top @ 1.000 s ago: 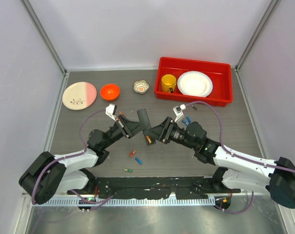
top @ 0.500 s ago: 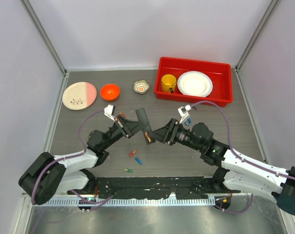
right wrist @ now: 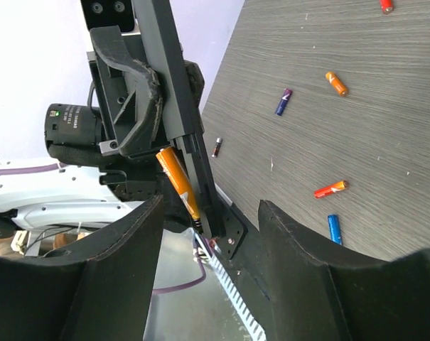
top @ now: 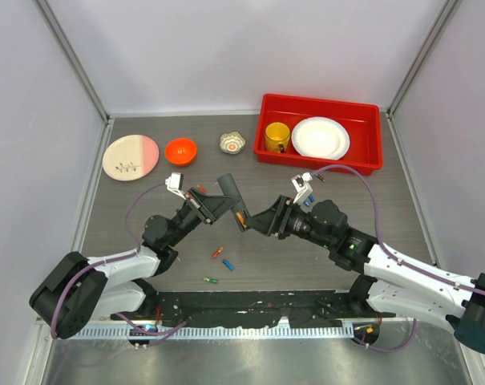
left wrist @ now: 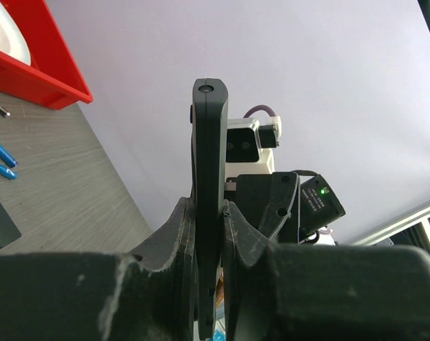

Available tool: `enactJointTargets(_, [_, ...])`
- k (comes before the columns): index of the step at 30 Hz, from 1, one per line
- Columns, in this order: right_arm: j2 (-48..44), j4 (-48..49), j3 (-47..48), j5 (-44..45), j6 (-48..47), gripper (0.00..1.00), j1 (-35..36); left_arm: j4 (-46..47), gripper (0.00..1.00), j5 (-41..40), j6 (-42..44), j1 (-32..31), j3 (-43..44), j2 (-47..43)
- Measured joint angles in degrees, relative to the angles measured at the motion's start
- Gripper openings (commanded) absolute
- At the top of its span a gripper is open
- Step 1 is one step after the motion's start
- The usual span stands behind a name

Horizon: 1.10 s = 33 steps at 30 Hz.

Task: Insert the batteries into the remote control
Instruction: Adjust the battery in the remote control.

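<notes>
My left gripper [left wrist: 210, 213] is shut on the remote control [left wrist: 209, 142], a slim black bar held edge-on and raised off the table; from above the remote control [top: 228, 192] slants over mid-table. An orange battery [right wrist: 178, 181] lies along the bar's open compartment [top: 240, 216]. My right gripper [right wrist: 211, 227] is open, its fingers [right wrist: 122, 241] wide on either side of the bar's lower end and touching neither bar nor battery. Loose batteries lie on the table: red-orange [top: 217, 252], blue [top: 228, 265], green [top: 211, 280].
A red bin [top: 370, 136] at the back right holds a yellow mug [top: 276, 136] and a white plate [top: 320, 138]. An orange bowl [top: 180, 150], a pink-and-white plate [top: 131, 156] and a small patterned cup [top: 232, 143] stand at the back. Blue batteries [left wrist: 1, 153] lie beside a small black piece [left wrist: 1, 222].
The left gripper has shifted the remote slightly up and left. The orange battery moved with it, and the right gripper has drawn back a little to the right.
</notes>
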Motion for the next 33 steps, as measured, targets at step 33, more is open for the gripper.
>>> enactJointTargets(33, [0.15, -2.93, 0.52, 4.44, -0.9, 0.6, 0.0, -0.02, 0.0, -0.76, 0.09, 0.0, -0.31, 0.0])
